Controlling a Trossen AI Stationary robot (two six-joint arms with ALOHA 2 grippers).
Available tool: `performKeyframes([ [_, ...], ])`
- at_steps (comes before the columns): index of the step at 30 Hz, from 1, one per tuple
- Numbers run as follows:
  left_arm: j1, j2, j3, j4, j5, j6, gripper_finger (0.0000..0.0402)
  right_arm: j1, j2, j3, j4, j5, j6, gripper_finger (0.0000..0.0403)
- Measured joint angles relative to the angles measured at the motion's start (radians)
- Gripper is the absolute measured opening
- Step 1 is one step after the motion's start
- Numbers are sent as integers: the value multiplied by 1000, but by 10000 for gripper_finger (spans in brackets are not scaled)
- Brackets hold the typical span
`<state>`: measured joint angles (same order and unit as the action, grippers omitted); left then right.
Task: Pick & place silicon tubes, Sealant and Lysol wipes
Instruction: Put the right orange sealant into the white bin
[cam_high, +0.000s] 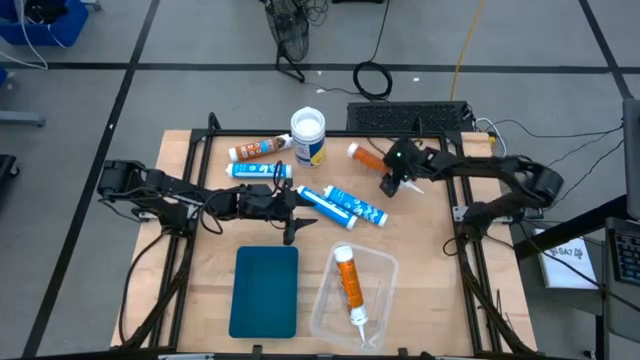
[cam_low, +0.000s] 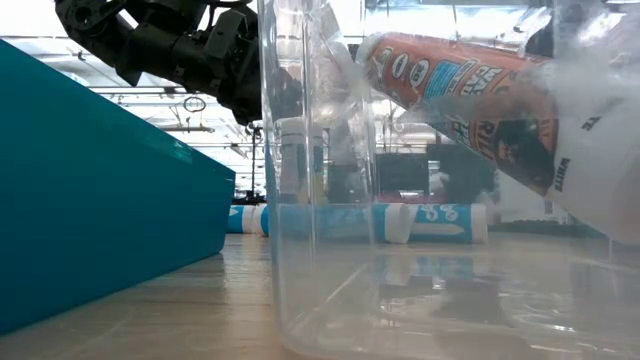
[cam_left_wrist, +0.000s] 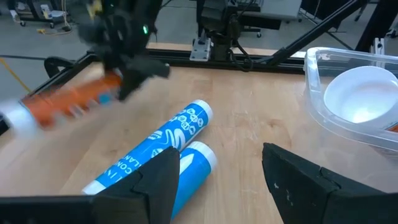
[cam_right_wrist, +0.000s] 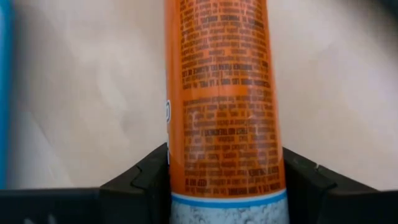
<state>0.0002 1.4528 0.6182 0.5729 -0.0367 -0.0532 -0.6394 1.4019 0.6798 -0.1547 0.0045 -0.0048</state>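
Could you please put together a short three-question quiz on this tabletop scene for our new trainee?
1. True or false: the clear plastic bin already holds an orange sealant tube with a white nozzle.
2. What does the right gripper hold between its fingers? A) the white-lidded Lysol wipes canister; B) an orange tube with fine black print; C) nothing.
3. Fill in: the left gripper sits beside two ____ tubes with white print lying on the wooden table.

Key: 1 true; 2 B; 3 blue.
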Motion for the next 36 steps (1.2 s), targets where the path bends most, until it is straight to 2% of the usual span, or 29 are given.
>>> performKeyframes([
  [7, 0, 0, 0, 6, 0, 0, 230, 93, -193, -34, 78, 36, 51, 200],
  [16, 0, 0, 0, 13, 0, 0, 230, 252, -364, -177, 355, 63, 121, 200],
  [26, 0, 0, 0, 17, -18, 22, 230, 422, -379, -224, 408, 261, 119, 200],
  [36, 0, 0, 0, 16, -18, 23, 230, 459, -379, -316, 601, 282, 106, 200],
])
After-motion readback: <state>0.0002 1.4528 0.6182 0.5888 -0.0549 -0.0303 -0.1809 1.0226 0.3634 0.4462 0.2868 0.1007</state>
